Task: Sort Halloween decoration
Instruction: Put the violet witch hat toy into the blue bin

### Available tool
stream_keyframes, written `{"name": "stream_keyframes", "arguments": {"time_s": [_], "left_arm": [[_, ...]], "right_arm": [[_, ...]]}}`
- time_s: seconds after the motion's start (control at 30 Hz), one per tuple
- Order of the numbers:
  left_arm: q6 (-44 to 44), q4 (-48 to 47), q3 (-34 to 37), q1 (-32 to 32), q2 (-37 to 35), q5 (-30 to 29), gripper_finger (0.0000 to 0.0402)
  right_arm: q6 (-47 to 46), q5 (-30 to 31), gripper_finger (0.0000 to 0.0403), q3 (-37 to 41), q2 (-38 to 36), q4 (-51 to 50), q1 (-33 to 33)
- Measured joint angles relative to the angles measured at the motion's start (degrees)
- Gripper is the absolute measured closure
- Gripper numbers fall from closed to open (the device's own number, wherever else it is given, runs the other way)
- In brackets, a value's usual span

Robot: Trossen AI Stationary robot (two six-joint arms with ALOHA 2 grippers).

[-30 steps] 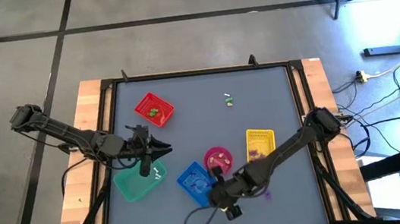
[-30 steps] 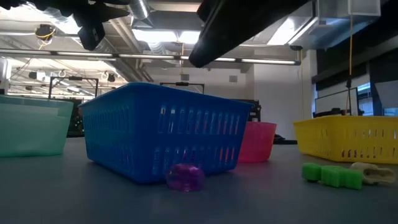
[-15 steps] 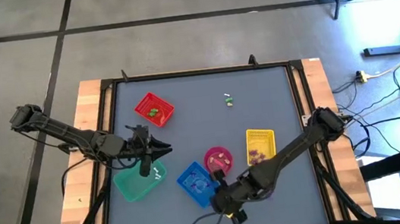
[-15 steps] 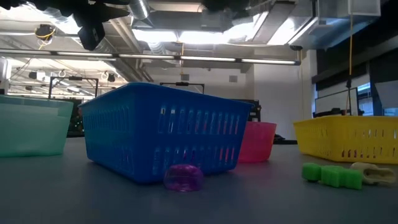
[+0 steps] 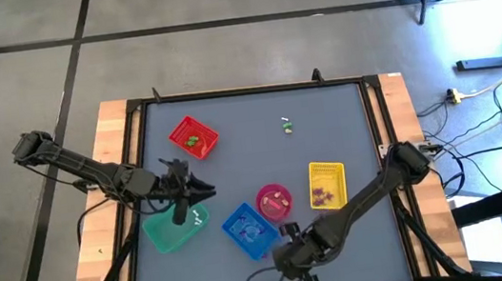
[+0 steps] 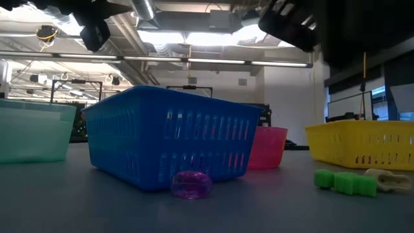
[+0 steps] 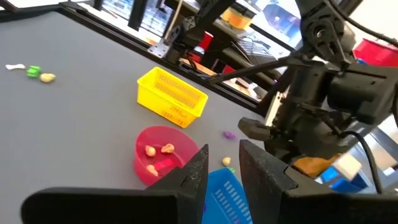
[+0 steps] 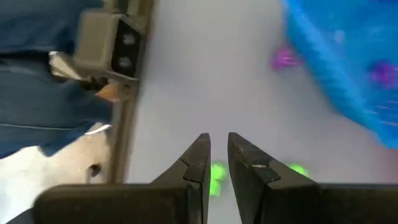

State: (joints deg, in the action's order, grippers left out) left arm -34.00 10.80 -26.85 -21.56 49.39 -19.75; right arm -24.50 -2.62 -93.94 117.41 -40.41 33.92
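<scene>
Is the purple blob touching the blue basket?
Cannot tell. In the low view the purple blob sits right before the blue basket, overlapping it, so no gap shows.

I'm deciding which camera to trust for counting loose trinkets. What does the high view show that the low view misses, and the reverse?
Only the high view shows the red basket, the trinkets inside the pink bowl and the small cluster of trinkets lying alone far up the table. Only the low view shows the green trinket beside a cream trinket. Both show the blue, teal, yellow and pink containers.
</scene>
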Motion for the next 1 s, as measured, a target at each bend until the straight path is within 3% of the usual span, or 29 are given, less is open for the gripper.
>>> {"name": "stream_keyframes", "arguments": {"time_s": [0.13, 0.3, 0.5, 0.73, 1.0], "left_arm": [[0.1, 0.01, 0.0, 0.0, 0.06, 2.09, 0.0325], [0.11, 1.29, 0.0, -0.9, 1.24, 8.71, 0.0325], [2.09, 9.98, -0.04, -6.99, 8.9, 8.96, 0.0325], [4.61, 18.63, -0.07, -11.96, 16.96, 6.06, 0.0329], [4.61, 21.21, -0.04, -13.11, 19.06, 5.05, 0.0344]], "right_arm": [[-0.16, 0.04, 0.0333, 0.03, 1.38, 3.45, -0.02], [1.2, 3.26, 0.0277, 0.03, 1.62, 4.7, -0.75], [1.47, 3.08, 0.0228, 0.03, 1.62, 4.32, -2.43], [2.45, 2.81, 0.0222, -0.03, 2.63, 4.57, -2.98], [6.78, 3.94, 0.0222, -0.01, 3.52, 4.44, -4.23]]}}
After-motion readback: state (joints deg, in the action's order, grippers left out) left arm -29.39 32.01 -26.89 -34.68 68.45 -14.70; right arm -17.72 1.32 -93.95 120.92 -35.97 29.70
